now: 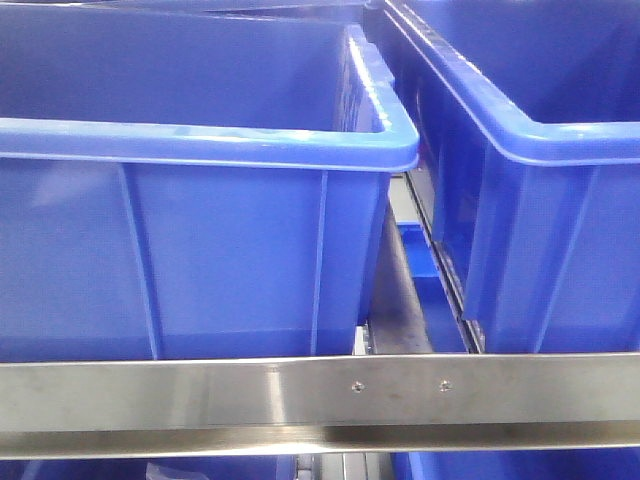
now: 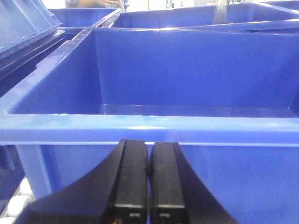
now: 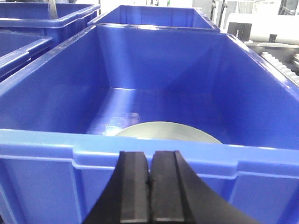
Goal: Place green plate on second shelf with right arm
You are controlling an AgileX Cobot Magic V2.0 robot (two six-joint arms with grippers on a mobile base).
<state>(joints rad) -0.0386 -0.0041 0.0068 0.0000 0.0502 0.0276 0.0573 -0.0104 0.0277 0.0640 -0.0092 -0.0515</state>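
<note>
The green plate [image 3: 168, 131] lies on the floor of a blue bin [image 3: 154, 154]; only its far arc shows above the bin's near rim in the right wrist view. My right gripper [image 3: 150, 161] is shut with nothing in it, just outside and below that near rim. In the left wrist view my left gripper [image 2: 149, 149] is also shut and holds nothing, close against the near wall of another blue bin [image 2: 140, 130] whose floor looks bare. The front view shows no gripper and no plate. Which level is the second shelf cannot be told.
Two blue bins [image 1: 200, 250] [image 1: 540, 200] stand side by side behind a steel shelf rail [image 1: 320, 400] in the front view, with a narrow gap between them. More blue bins [image 3: 46, 18] stand behind and beside. Roller tracks [image 3: 280, 60] run at the right.
</note>
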